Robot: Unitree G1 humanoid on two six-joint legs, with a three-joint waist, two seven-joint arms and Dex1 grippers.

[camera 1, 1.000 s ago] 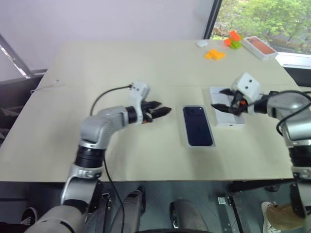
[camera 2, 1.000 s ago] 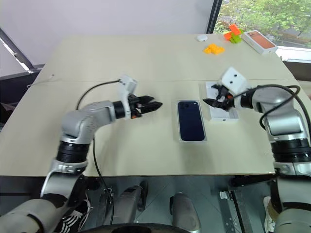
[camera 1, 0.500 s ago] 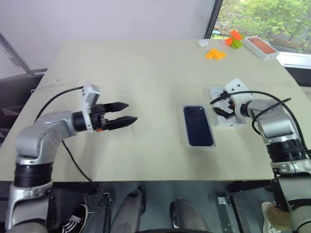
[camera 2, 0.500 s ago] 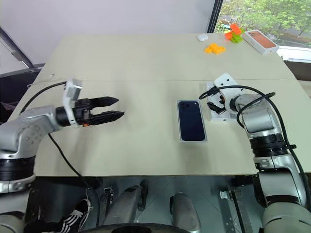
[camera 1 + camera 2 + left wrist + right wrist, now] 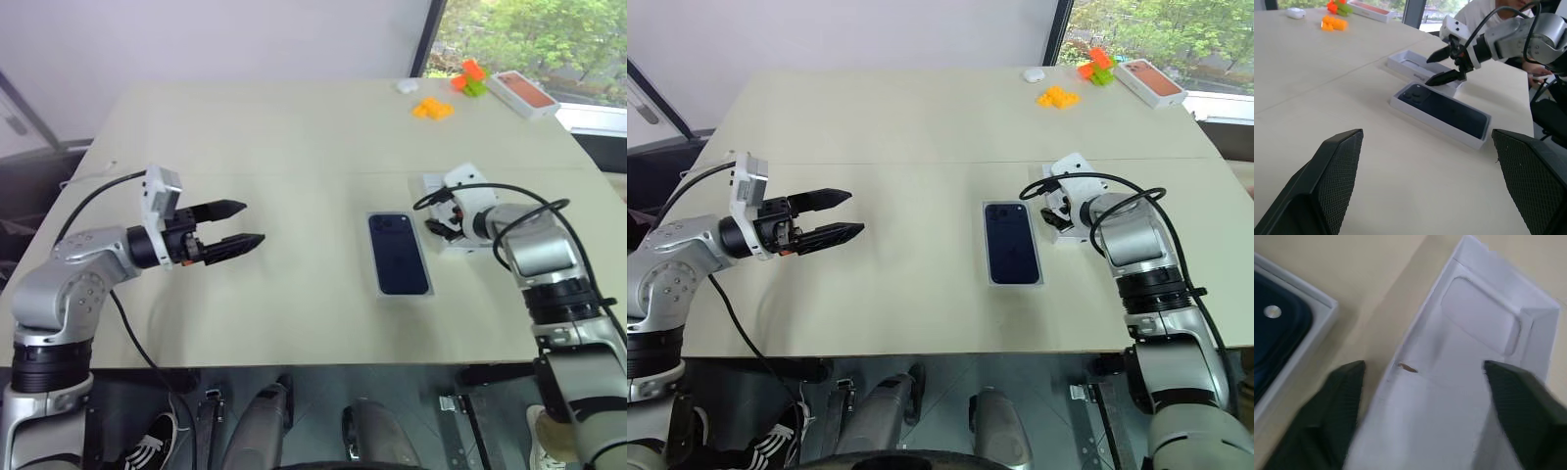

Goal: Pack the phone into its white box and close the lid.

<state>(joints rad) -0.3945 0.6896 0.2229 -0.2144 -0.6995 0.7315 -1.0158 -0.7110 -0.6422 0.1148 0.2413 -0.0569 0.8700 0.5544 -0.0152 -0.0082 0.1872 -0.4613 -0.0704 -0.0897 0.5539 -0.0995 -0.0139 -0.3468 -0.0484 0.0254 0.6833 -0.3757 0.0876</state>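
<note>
Dark navy-blue slim phone point(image 5: 399, 254) lies in a shallow white cardboard tray on the beige tabletop point(image 5: 294, 147), window behind.
Left claw point(image 5: 240, 224) gapes empty, well apart; right claw point(image 5: 1442, 66) hovers parted over the white box point(image 5: 1469, 377), holding nothing.

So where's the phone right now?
The phone lies in a shallow white tray mid-table in the head views, just left of the white piece under the right gripper.

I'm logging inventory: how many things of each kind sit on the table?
White cardboard boxes: 3 (dark-navy-faced box, open white box with oval recess, orange-red-topped box)
Plastic toy-block clusters: 2 (orange cluster, orange-and-green cluster)
Small white rounded object: 1
Total: 6
</note>
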